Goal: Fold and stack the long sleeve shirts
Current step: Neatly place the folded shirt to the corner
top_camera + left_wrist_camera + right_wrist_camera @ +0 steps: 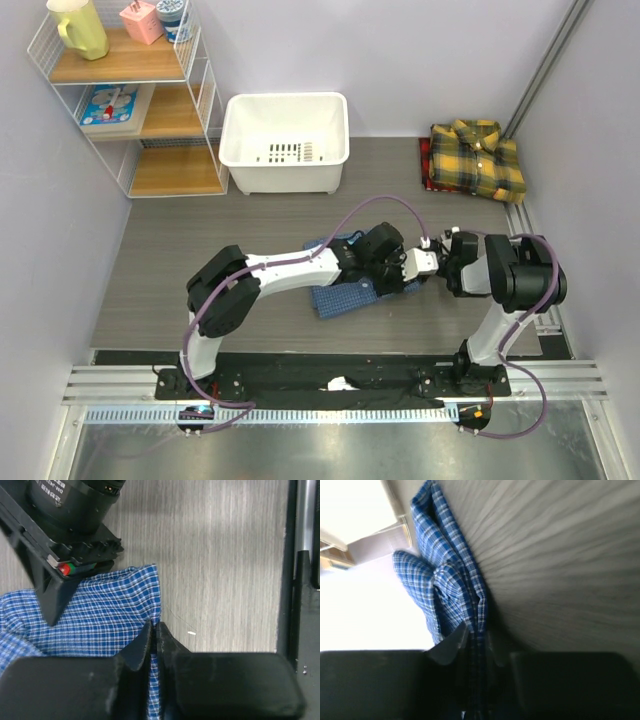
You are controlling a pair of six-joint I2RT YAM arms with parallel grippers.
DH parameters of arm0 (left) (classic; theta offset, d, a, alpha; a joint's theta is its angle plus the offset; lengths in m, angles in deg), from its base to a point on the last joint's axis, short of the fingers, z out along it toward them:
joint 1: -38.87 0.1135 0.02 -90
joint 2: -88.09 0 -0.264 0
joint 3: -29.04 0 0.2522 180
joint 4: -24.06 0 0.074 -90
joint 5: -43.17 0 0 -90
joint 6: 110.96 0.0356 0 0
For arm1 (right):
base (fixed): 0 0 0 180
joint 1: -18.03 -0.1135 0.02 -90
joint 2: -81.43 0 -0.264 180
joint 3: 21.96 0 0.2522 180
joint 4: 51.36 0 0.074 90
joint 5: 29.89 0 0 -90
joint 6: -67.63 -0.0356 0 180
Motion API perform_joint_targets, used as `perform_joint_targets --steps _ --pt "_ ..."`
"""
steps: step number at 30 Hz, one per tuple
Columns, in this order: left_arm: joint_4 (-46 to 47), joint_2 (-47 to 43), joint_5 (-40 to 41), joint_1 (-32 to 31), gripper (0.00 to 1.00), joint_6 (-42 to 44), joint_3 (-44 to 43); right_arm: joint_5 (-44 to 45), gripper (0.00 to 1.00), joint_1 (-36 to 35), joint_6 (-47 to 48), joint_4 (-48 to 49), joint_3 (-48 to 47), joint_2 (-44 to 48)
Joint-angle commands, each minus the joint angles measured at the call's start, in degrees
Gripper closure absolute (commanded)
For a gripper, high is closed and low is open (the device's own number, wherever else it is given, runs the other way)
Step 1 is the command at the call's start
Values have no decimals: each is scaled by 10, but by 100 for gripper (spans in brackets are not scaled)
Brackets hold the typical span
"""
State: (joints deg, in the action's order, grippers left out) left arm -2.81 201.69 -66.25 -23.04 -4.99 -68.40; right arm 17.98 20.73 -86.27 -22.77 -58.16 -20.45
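Observation:
The blue fine-check shirt (pixel 340 298) lies bunched on the table's middle, partly under both arms. My left gripper (pixel 396 268) is shut on the shirt's right edge; in the left wrist view the checked cloth (pixel 100 615) runs up between the left gripper's (pixel 155 628) closed jaws. My right gripper (pixel 424 262) meets it from the right and is shut on the same edge: the right wrist view shows folds of blue cloth (pixel 445 580) pinched in the right gripper (pixel 476 632). The yellow-and-dark plaid shirt (pixel 477 158) lies folded at the back right.
A white plastic basin (pixel 285 140) stands at the back centre. A wire shelf (pixel 130 95) with a yellow jug (pixel 80 27) and small items fills the back left corner. A metal rail (pixel 530 225) runs along the right wall.

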Motion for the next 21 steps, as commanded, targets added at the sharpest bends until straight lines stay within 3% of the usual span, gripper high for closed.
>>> perform_joint_targets --steps 1,2,7,8,9,15,21 --pt "-1 -36 11 6 67 -43 -25 82 99 -2 95 -97 -60 31" --pt "-14 -43 22 9 47 -54 -31 96 99 -2 116 -125 -86 52" --pt "-105 -123 48 37 23 -87 -34 150 99 13 261 -261 -178 146" --pt "-125 -137 47 47 9 -92 -19 164 99 18 285 -288 -198 150" --pt "-133 -150 50 66 5 -95 -11 179 99 20 325 -339 -217 156" --pt "-193 -222 103 116 0 -81 51 234 99 31 419 -398 -341 123" --pt "-205 -277 140 137 0 -77 111 283 99 30 485 -444 -528 -1"
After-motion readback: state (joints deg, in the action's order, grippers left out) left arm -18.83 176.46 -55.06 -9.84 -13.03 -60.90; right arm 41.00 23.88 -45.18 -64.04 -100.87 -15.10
